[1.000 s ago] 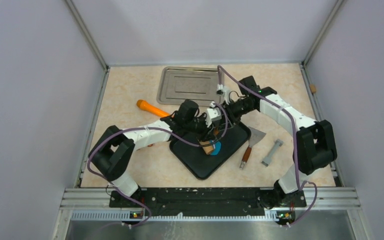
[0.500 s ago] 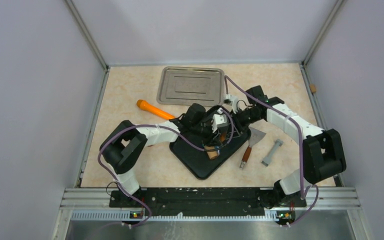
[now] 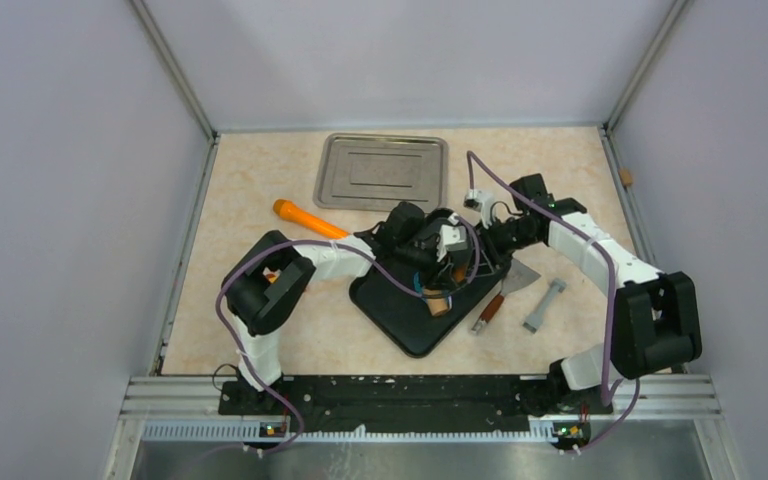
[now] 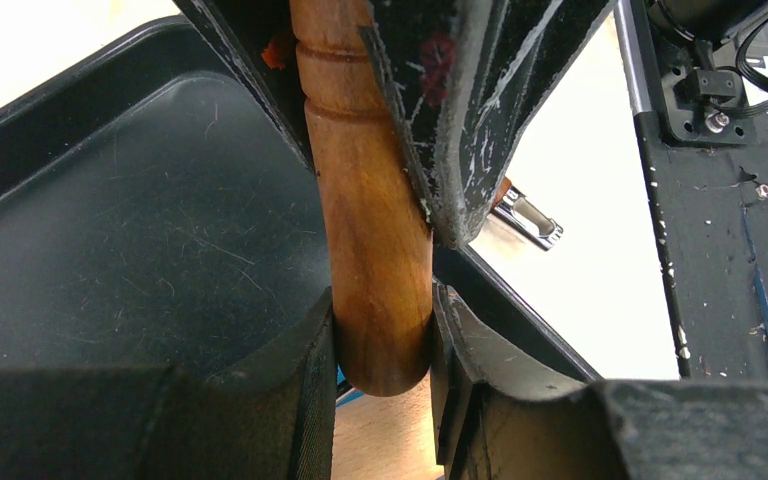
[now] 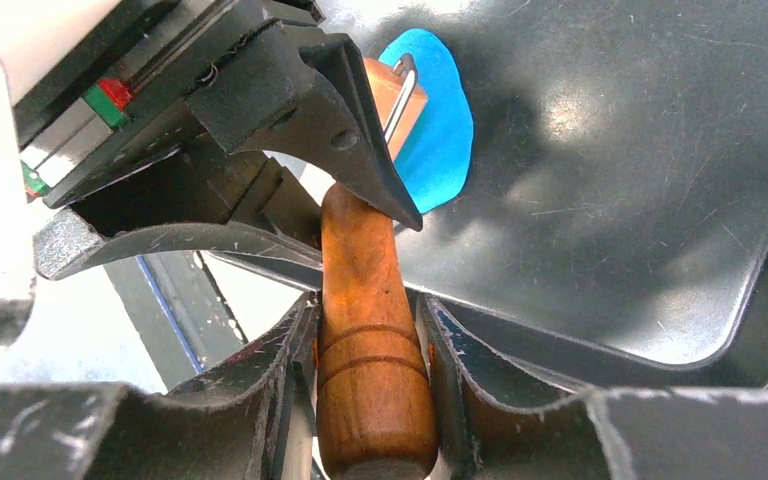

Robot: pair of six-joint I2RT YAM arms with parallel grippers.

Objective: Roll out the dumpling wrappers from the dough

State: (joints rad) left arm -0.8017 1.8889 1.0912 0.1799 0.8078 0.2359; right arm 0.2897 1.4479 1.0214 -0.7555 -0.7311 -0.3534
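1. Pincer state. The left pincer [image 4: 380,350] is clamped on the wooden handle [image 5: 360,260] of the roller [image 3: 440,303]. The right pincer [image 5: 370,370] is clamped on the same handle, at its grooved end. Neither grip has changed over the last second.

2. Change. In the overhead view both arms have swung toward 3 o'clock, carrying the roller with them across the black tray [image 3: 400,325]. A second ago the dough showed as a blue patch beside the roller head. Now that view shows only a sliver of blue, because the roller and pincers cover the rest.

3. Location of the dough. The dough [image 5: 435,130] lies on the tray floor toward the tray's 4 o'clock side. In the right wrist view it appears as a flattened blue patch at 12 o'clock from the handle, partly under the roller head.

4. Meaning. I judge this to be a rolling stroke in progress, with the sheet still being thinned. I see no dumpling wrappers. The scraper [image 3: 505,285] lies on the tabletop at the tray's 3 o'clock.
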